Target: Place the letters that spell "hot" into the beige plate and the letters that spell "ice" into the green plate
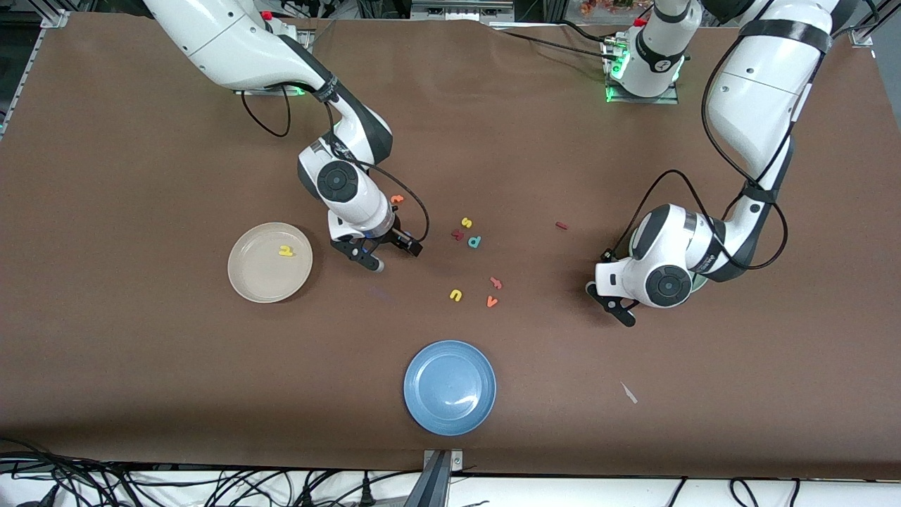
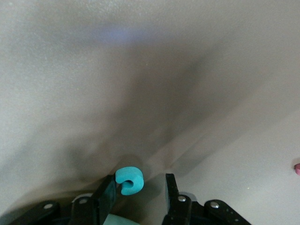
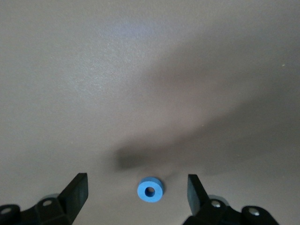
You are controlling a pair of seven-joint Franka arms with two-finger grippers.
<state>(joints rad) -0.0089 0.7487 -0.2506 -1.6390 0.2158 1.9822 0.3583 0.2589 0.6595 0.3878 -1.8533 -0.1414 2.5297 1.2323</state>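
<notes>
The beige plate (image 1: 243, 278) holds the yellow h (image 1: 286, 251). My right gripper (image 1: 380, 259) (image 3: 137, 177) is low over the table beside that plate. It is open, with the blue o (image 3: 150, 189) lying flat between its fingers and touching neither. My left gripper (image 1: 611, 304) (image 2: 139, 178) is down at the table toward the left arm's end. Its jaws stand apart, and the teal c (image 2: 129, 180) rests against one finger with a gap to the other. The left wrist hides all but a sliver of the green plate (image 1: 698, 283). The dark red i (image 1: 561, 225) lies alone mid-table.
A blue plate (image 1: 450, 387) sits near the front edge. Loose letters lie mid-table: yellow s (image 1: 466, 222), dark red k (image 1: 457, 234), teal p (image 1: 474, 241), yellow u (image 1: 456, 296), orange v (image 1: 492, 301). Two more orange letters (image 1: 496, 283) (image 1: 398, 199) lie there too. A white scrap (image 1: 628, 392) is nearer the front.
</notes>
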